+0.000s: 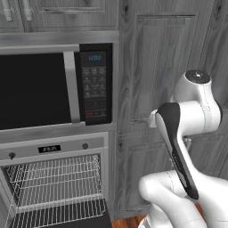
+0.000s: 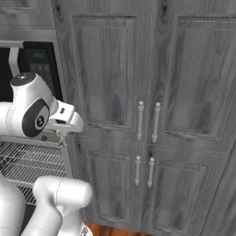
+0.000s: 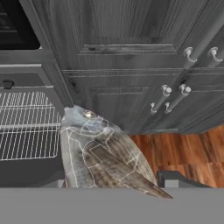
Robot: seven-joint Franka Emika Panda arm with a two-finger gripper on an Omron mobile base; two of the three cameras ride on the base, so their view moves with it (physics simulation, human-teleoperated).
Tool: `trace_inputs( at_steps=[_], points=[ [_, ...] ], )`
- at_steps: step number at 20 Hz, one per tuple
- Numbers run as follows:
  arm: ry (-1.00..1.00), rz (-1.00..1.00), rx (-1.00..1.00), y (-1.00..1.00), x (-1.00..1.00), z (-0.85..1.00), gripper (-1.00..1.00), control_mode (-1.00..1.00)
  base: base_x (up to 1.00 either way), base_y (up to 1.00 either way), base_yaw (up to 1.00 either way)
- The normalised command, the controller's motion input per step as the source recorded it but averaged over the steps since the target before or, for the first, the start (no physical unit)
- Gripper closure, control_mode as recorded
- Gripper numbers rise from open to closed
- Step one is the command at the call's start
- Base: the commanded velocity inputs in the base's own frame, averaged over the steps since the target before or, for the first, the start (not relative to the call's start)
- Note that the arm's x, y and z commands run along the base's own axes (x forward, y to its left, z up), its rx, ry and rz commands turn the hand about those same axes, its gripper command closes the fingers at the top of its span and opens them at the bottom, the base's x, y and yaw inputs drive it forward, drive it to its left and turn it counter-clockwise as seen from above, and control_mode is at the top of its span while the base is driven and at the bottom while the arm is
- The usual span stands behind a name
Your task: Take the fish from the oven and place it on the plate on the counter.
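- Holding the fish (image 3: 103, 153) in the pincer (image 3: 116, 183), jaws parted about the fish's body; one dark fingertip (image 3: 173, 178) showing just right of the tail end, the other just left of the fish.
- Fish head pointing away from the hand, toward the lower edge of the cabinet doors (image 3: 131, 65), body grey-silver with pale scale lines.
- Fish hanging clear of the oven (image 1: 55, 182), to the right of its open cavity, high above the wooden floor (image 3: 183, 153).
- Oven cavity open, wire racks (image 1: 55, 178) bare and white, small display and two knobs on the strip above.
- Above the oven, a black-doored microwave (image 1: 53, 87) with keypad and vertical bar handle.
- Right of the oven, tall grey wood-grain cabinets (image 2: 147, 92) with paired bar handles (image 2: 147, 120), doors closed, close ahead of the fish.
- Arm (image 1: 187, 133) folded right of the oven, dark-faced link slanting down in the left base view; wrist near the oven's upper right corner in the right base view.
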Motion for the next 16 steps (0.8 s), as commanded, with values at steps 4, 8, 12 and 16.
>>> trace_inputs(
  at_steps=[4,8,12,16],
  points=[
    [0.0,0.0,0.0,0.0,0.0,0.0,1.0,-1.0,0.0,0.0,0.0],
    [0.0,0.0,0.0,0.0,0.0,0.0,1.0,-1.0,0.0,0.0,0.0],
    [0.0,0.0,0.0,0.0,-0.14,-0.06,1.0,-1.0,0.0,0.0,0.0],
    [0.0,0.0,0.0,-0.03,-0.07,-0.03,1.0,1.0,-0.39,-0.29,0.0]
  ],
)
